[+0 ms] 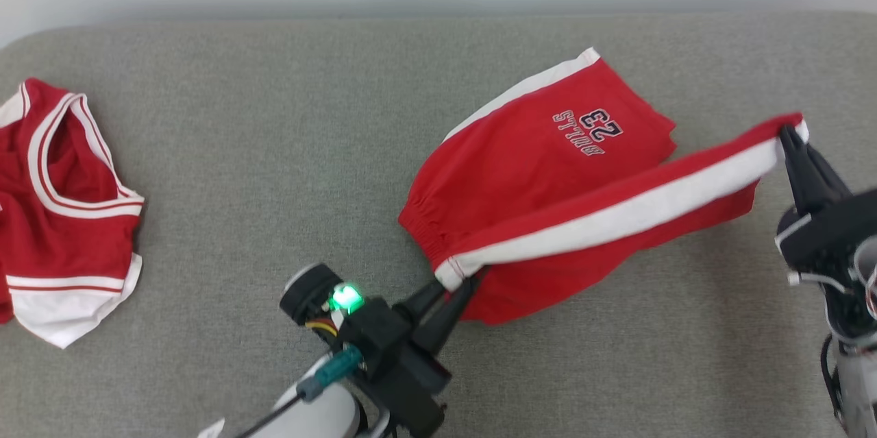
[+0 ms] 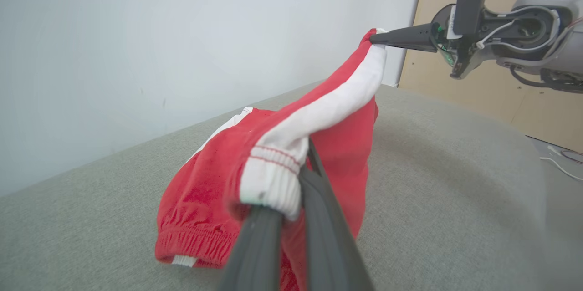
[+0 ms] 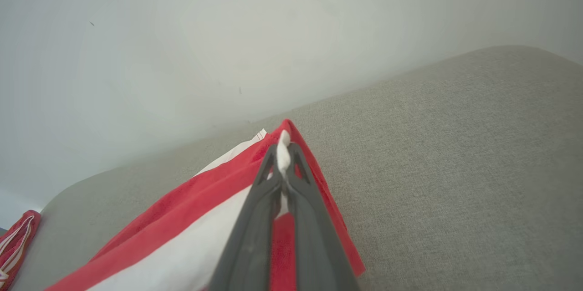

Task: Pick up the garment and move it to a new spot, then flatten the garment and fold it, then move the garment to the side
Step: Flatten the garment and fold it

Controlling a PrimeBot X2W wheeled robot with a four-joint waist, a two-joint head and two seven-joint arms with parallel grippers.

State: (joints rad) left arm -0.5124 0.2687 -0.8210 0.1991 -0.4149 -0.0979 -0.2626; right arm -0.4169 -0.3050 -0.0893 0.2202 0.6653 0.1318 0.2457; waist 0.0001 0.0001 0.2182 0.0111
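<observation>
Shorts [image 1: 548,171]: red with a white side stripe, on the right half of the worktop [image 1: 240,150], nearer its far edge than its near one. Printed leg resting on the grey cover, striped side raised off it and strung between the two grippers.
Left gripper [image 1: 458,285]: pressed together on the waistband end of the stripe, near the middle of the worktop and toward the near edge.
Right gripper [image 1: 788,133]: pinched shut on the hem end of the same stripe, close to the right edge.
Cloth between the grips: drawn almost straight, with the rest of the shorts hanging below it in loose folds.
Jersey [image 1: 62,219]: crumpled at the left edge, well apart from the shorts (no part in this step, by the look of it).
Step in hand: probably the flattening, or the tail of the move to a new spot. Held at two corners, not yet laid out and nowhere near folded.
Next move calls for: both grips kept firm, equal height and tension on the two ends, then a slow drag and lowering so the hanging folds unroll flat on bare cover — not bunch under the stripe.
</observation>
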